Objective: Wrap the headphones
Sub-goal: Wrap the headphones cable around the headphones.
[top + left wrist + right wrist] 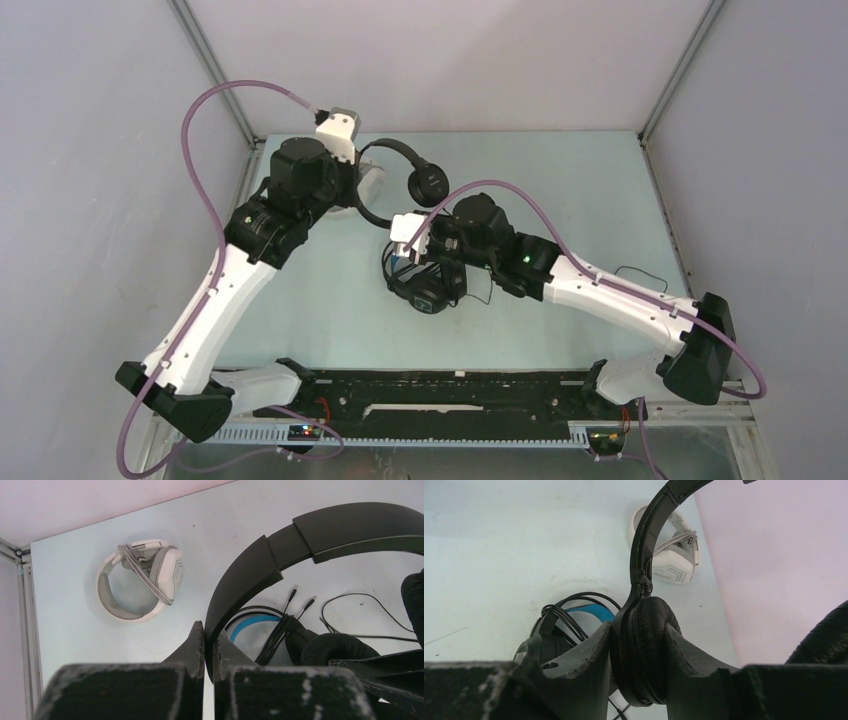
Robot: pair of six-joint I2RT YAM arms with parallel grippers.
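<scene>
The slim all-black headphones (428,184) hang above the table between both arms. My left gripper (210,631) is shut on their thin headband (320,530). My right gripper (639,628) is shut on one padded earcup (646,645), a finger pressing each face. In the top view the left gripper (352,196) is at the back left and the right gripper (408,246) at the middle. The black headphones with blue lining (426,287) lie on the table under the right gripper, cord bundled around them (274,639). The white-grey headphones (141,580) lie at the back, cable wound on.
A loose thin black cable (353,600) with two plugs (300,597) trails over the table to the right, reaching toward the right edge (640,274). Enclosure walls and frame posts (215,70) stand close behind the left arm. The black rail (450,392) runs along the near edge.
</scene>
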